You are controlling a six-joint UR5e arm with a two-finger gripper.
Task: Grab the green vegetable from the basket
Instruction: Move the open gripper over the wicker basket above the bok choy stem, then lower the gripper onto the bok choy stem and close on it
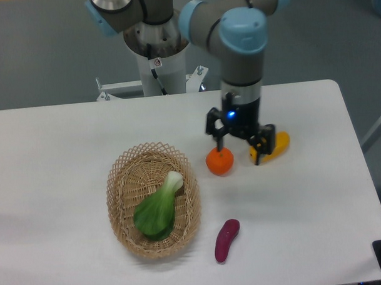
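White tabletop filling the scene: nearest, a purple eggplant toy is lying just beside the wicker basket, where the green vegetable is resting, white stem pointing away. Beyond, the gripper is hanging with fingers spread wide between an orange and a yellow fruit, holding nothing.

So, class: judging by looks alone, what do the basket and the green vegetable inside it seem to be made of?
The basket looks like woven wicker or rattan: tan strands, matte, with an open lattice rim. The green vegetable, shaped like bok choy, looks like a moulded plastic or foam toy: smooth, even green leaves and a plain white stem with a faint sheen. Which of the two cannot be told from here.
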